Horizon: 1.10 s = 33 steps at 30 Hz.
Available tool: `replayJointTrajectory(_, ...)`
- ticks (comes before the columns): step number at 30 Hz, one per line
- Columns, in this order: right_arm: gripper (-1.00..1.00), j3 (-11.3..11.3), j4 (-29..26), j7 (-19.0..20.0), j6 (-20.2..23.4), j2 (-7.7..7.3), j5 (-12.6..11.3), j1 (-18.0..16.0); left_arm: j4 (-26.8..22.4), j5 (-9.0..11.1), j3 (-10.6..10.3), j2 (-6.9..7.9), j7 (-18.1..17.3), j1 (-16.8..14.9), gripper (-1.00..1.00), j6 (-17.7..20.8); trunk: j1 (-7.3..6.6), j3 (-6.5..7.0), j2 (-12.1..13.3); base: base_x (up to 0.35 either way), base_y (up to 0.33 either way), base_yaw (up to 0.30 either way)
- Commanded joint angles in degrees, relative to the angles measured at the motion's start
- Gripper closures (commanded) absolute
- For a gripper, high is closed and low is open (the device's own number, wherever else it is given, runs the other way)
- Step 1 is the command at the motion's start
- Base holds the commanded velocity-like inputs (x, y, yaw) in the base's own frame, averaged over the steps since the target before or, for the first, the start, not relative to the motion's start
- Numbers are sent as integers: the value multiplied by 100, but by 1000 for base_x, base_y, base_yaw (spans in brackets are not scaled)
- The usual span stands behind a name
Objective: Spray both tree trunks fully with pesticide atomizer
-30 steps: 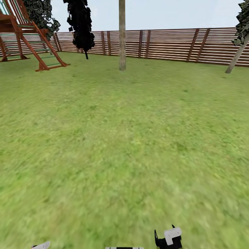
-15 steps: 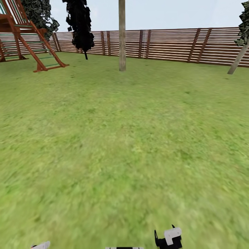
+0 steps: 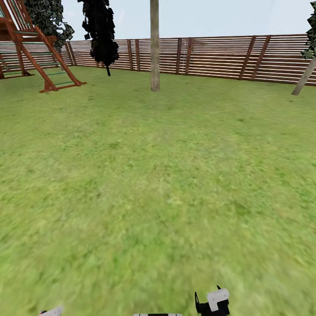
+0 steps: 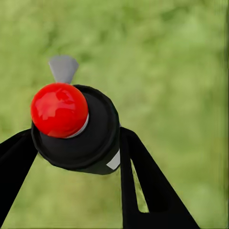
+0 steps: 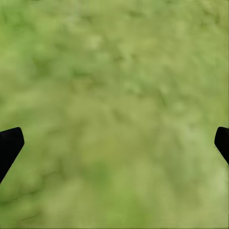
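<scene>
In the left wrist view my left gripper is shut on the pesticide atomizer, which has a black round cap, a glossy red knob and a small grey nozzle. One black finger presses each side of it over blurry green grass. My right gripper is open, its fingertips far apart above bare grass. In the head view one tree trunk, a straight grey-beige column, stands far ahead on the grass floor near the fence.
A brown slatted fence closes the far side. A red wooden play frame stands at the far left, beside a black cypress-like tree. A thin leaning pale stem is at the far right. Open lawn lies between.
The whole head view has shifted slightly: the play frame slid left and the leaning stem right, so the camera has moved. The atomizer stays held.
</scene>
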Motion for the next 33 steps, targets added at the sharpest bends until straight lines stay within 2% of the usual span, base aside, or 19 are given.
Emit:
replayJointTrajectory(1, -100, -2, -3, 0, 0, 1, -4, 0, 1, 0, 3, 0, -4, 0, 100, -2, 0, 0, 0, 344, 0, -95)
replayJointTrajectory(9, -100, -7, -2, 0, 0, 134, -6, 0, -4, -2, 3, 0, -12, 0, 100, 5, 0, 0, 0, 344, 0, -179)
replayJointTrajectory(33, -100, -1, -2, 0, 0, 131, 0, 178, -7, 0, 3, 0, 2, 0, 100, 33, 0, 0, 0, 344, 0, -1)
